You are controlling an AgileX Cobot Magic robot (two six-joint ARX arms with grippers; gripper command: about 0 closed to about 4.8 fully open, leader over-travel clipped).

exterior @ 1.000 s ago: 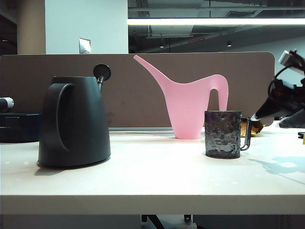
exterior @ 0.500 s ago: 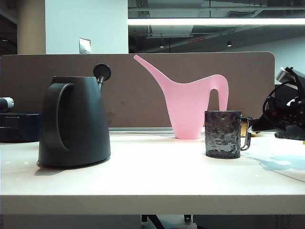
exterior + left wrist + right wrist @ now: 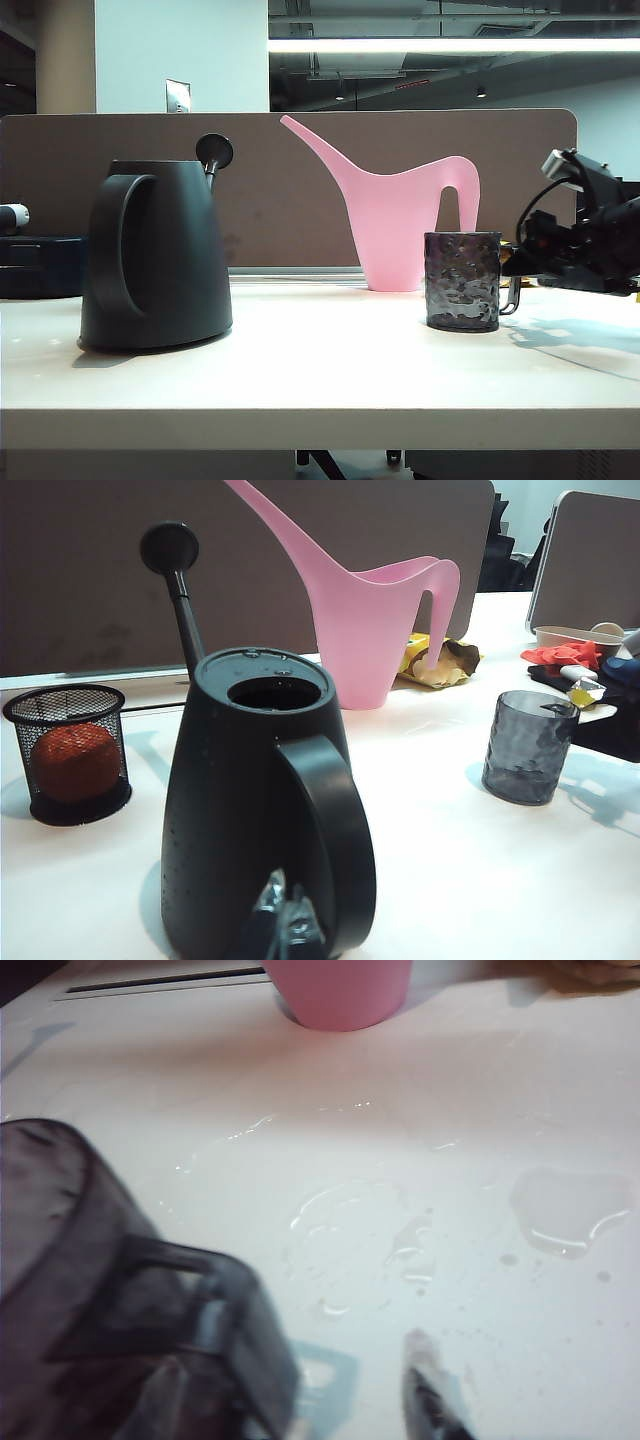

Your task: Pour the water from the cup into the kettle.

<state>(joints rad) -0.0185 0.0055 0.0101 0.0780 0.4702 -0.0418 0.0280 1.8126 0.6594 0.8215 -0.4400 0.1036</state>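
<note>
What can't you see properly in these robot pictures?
- Water in the cup: exterior view, its dark dimpled wall hides any.
- Right gripper: right wrist view, blurred at the cup's handle; grip unclear.
- Left gripper: left wrist view, cut off by the edge.
- Inside the kettle: left wrist view, opening too dark.

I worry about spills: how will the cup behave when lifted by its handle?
The cup looks rigid and probably light. Its thin handle sits off-centre, so it may swing or tilt. Water puddles on the table suggest a slippery base.
</note>
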